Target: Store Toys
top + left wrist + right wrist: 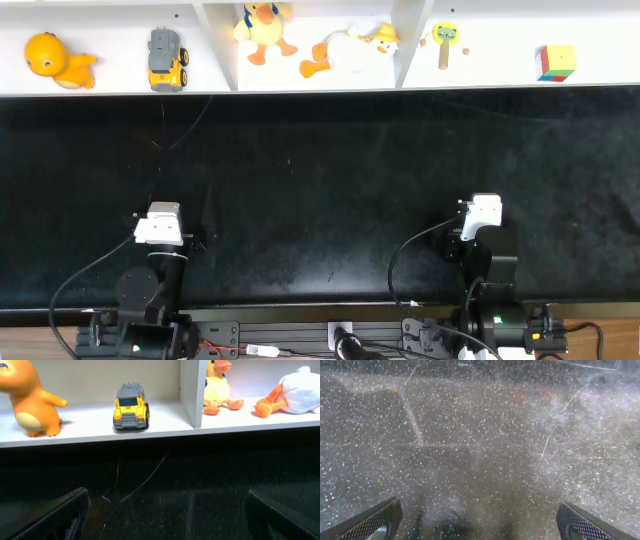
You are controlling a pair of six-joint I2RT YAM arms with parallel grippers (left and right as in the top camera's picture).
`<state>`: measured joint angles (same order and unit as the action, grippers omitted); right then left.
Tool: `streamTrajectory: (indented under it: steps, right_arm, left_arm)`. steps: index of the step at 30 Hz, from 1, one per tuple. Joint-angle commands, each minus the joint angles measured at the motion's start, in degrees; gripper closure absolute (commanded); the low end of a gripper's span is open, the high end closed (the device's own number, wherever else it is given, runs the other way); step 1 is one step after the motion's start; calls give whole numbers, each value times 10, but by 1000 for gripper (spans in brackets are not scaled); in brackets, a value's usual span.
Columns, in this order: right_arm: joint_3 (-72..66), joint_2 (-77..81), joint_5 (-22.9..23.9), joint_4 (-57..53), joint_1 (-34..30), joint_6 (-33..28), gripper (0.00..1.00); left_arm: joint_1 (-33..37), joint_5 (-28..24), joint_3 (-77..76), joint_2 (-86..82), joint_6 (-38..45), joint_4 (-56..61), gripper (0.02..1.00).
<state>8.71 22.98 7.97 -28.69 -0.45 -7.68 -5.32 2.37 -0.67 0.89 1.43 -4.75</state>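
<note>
So the white shelf (300,88) runs along the far edge of the black table (320,180), and all the toys are sitting in it.

- **Shelf's left bay:** an orange dino-looking figure (30,400) stands at the outer end. The yellow truck (131,407) is near the divider, nose pointing out of the shelf.
- **Shelf's middle bay:** a yellow duck plush (264,28) sits upright by the left divider. A white duck plush (350,50) is flopped on its side next to it.
- **Shelf's right bay:** a little wooden rattle thing (444,42) is by the divider, and a multicoloured cube (557,62) is toward the outer end.

The left gripper (166,494) is well back from the shelf, facing the left bay. Its fingers are spread wide with nothing between them. The right gripper (479,505) is also well back from the shelf, opposite the right bay and angled down at the tabletop. It's wide open too and not holding anything.
</note>
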Motion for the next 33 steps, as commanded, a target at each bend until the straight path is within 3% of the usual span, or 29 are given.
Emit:
streamTrajectory:
  steps: [1,6,9,15,21,26,33]
  right_arm:
    - [-3,-6,5,2,-4,4,3]
    - [-5,-15,11,-10,-4,23,5]
    - [-6,-42,-9,-7,-4,52,5]
    - [-6,-109,3,-5,-4,11,5]
    - [-13,-146,-72,32,-3,9,5]
    - [-39,-169,-130,133,-3,9,5]
    - [-46,-231,-128,156,11,39,5]
  left_arm:
    - [-3,-3,2,-7,5,0,20]
    - [-3,-3,2,-7,5,0,20]
    - [-3,-3,2,-7,5,0,20]
    - [-3,-3,2,-7,5,0,20]
    - [-3,-3,2,-7,5,0,20]
    - [-3,-3,2,-7,5,0,20]
    - [-3,-3,2,-7,5,0,23]
